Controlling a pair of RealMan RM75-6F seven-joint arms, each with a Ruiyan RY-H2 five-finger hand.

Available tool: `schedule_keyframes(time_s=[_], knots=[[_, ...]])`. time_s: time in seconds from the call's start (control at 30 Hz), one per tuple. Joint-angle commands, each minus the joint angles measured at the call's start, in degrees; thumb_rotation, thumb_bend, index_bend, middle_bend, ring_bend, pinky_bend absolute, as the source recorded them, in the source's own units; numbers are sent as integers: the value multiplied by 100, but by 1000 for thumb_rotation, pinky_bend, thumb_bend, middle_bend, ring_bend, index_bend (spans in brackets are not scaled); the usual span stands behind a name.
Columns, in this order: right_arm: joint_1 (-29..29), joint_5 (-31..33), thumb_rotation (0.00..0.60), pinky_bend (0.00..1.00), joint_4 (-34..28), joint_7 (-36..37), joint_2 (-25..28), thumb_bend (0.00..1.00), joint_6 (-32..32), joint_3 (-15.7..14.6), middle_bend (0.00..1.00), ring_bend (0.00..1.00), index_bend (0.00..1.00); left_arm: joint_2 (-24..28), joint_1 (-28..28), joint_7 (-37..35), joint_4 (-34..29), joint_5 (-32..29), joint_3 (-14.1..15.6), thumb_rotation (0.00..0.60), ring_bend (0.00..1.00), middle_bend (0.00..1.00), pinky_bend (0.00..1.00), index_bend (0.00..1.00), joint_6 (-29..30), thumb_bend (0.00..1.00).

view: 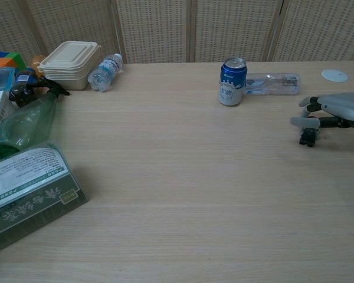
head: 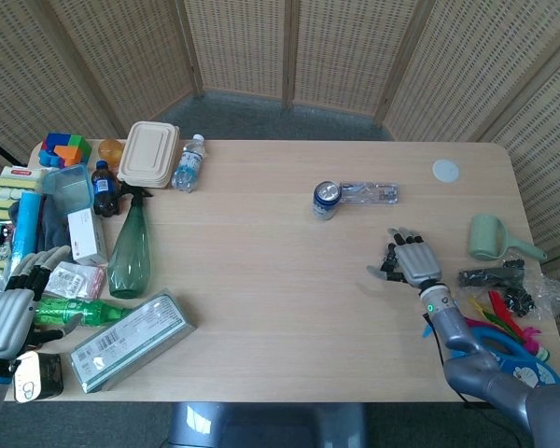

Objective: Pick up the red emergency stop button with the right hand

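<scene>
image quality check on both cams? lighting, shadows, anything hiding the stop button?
Head view: even, diffuse light, soft shadows, sharp across the table; the right hand covers the button. Chest view: equally flat light, no glare; only a small dark part of the button shows under the hand, which the frame edge crops. Left hand shows in the head view only.
</scene>
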Motion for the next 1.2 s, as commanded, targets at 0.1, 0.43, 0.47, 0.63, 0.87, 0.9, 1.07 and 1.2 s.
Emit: schedule_keyframes(time_s=[0.1,0.43,0.47,0.63,0.87,0.9,1.07,1.2], knots=[[-37,22,11,0,195,86,39,120,-63,-6,0,0,333,-7,-12,16,-10,-6,2,600,0,0,0,0,-29,297],[-280,178,11,0,148,145,294,121,-4,34,0,0,315,-27,-43,32,-15,22,-10,600,0,0,0,0,-55,298],[-281,143,15,0,87,163,325,123,23,26,0,0,297,-32,-51,36,-17,23,-13,600,0,0,0,0,-64,298],[-214,-91,289,0,-199,116,493,224,84,-72,0,0,91,-39,-64,49,-26,52,-15,600,0,0,0,0,-63,297],[-175,-245,590,0,-173,142,443,308,85,-172,0,0,33,-9,-18,24,-18,27,3,600,0,0,0,0,-22,297],[-168,-251,597,0,-138,148,427,309,77,-175,0,0,34,-6,-15,24,-19,29,5,600,0,0,0,0,-20,297],[-124,-306,600,0,79,323,331,306,27,-193,0,0,73,-11,-7,31,-23,25,6,600,0,0,0,0,-10,298],[-89,-376,600,0,265,485,270,307,-42,-239,8,0,103,-17,-13,61,-39,17,6,600,0,0,0,0,-23,298]])
